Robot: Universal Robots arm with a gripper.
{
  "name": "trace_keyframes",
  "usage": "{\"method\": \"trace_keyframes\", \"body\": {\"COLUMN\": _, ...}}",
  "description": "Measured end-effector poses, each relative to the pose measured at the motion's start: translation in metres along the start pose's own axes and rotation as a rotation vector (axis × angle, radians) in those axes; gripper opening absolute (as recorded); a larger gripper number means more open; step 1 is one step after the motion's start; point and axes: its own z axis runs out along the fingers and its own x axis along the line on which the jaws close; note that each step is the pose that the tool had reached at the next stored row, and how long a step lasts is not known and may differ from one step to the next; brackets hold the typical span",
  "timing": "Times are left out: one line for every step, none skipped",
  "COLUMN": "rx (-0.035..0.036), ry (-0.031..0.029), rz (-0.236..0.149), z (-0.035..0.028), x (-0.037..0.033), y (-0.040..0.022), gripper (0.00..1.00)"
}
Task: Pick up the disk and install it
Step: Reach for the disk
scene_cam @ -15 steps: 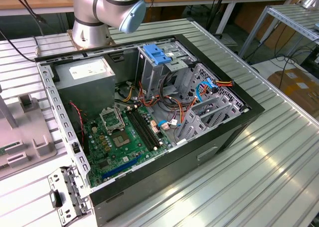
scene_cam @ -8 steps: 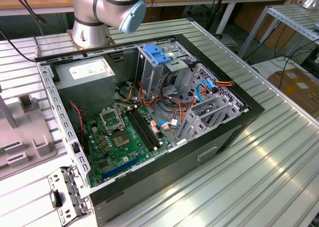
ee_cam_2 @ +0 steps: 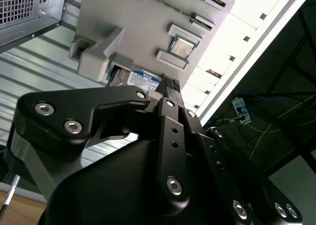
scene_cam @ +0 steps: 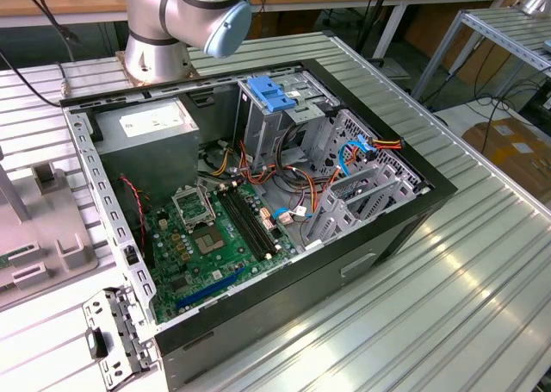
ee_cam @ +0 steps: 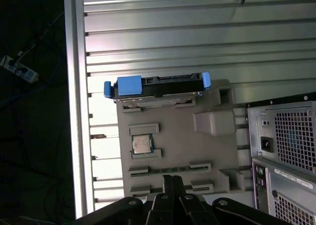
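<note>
Apart: disk (ee_cam: pixel 157 89) beyond pincer (ee_cam: pixel 173 180).

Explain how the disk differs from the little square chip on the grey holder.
The disk is long, with blue plastic at both ends; the processor chip is a small silvery square with no blue. The disk stands on its edge at the rim of the grey holder; the processor chip lies flat in a recess. Both sit on that holder.

Inside the open case (scene_cam: pixel 362 263), loose cables (scene_cam: pixel 293 178) crowd the middle between the drive cage (scene_cam: pixel 258 133) and the power supply (scene_cam: pixel 146 146) (upper centre of the exterior view). In the first wrist view, bare counter (ee_cam: pixel 197 27) slats lie open beyond the disk (ee_cam: pixel 158 89); the case's rear stands just beside the disk's grey holder (ee_cam: pixel 173 131).
</note>
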Motion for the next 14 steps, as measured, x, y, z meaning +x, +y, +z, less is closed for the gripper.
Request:
{"method": "trace_keyframes", "body": {"rx": 0.0000, "ry": 0.0000, "rz": 0.000, "z": 0.0001, "x": 0.0001, "y": 0.0013, "gripper": 0.11}}
{"method": "trace_keyframes", "body": {"rx": 0.0000, "ry": 0.0000, "rz": 0.000, "z": 0.0001, "x": 0.0001, "y": 0.0026, "gripper": 0.11}}
{"method": "trace_keyframes", "body": {"rx": 0.0000, "ry": 0.0001, "rz": 0.000, "z": 0.0001, "x": 0.0002, "y": 0.0037, "gripper": 0.11}}
{"method": "trace_keyframes", "body": {"rx": 0.0000, "ry": 0.0000, "rz": 0.000, "z": 0.0002, "x": 0.0003, "y": 0.0050, "gripper": 0.11}}
{"method": "trace_keyframes", "body": {"rx": 0.0000, "ry": 0.0001, "rz": 0.000, "z": 0.0003, "x": 0.0004, "y": 0.0063, "gripper": 0.11}}
{"method": "trace_keyframes", "body": {"rx": 0.0000, "ry": 0.0000, "rz": 0.000, "z": 0.0003, "x": 0.0004, "y": 0.0079, "gripper": 0.11}}
{"method": "trace_keyframes", "body": {"rx": 0.0000, "ry": 0.0000, "rz": 0.000, "z": 0.0004, "x": 0.0005, "y": 0.0092, "gripper": 0.11}}
{"method": "trace_keyframes", "body": {"rx": 0.0000, "ry": 0.0000, "rz": 0.000, "z": 0.0005, "x": 0.0006, "y": 0.0108, "gripper": 0.11}}
{"method": "trace_keyframes", "body": {"rx": 0.0000, "ry": 0.0000, "rz": 0.000, "z": 0.0006, "x": 0.0007, "y": 0.0124, "gripper": 0.11}}
{"method": "trace_keyframes", "body": {"rx": 0.0000, "ry": 0.0000, "rz": 0.000, "z": 0.0007, "x": 0.0009, "y": 0.0143, "gripper": 0.11}}
{"method": "trace_keyframes", "body": {"rx": 0.0000, "ry": -0.0001, "rz": 0.000, "z": 0.0008, "x": 0.0010, "y": 0.0161, "gripper": 0.11}}
{"method": "trace_keyframes", "body": {"rx": 0.0000, "ry": 0.0000, "rz": 0.000, "z": 0.0008, "x": 0.0011, "y": 0.0178, "gripper": 0.11}}
{"method": "trace_keyframes", "body": {"rx": 0.0000, "ry": 0.0000, "rz": 0.000, "z": 0.0009, "x": 0.0012, "y": 0.0196, "gripper": 0.11}}
{"method": "trace_keyframes", "body": {"rx": 0.0000, "ry": 0.0001, "rz": 0.000, "z": 0.0009, "x": 0.0014, "y": 0.0213, "gripper": 0.11}}
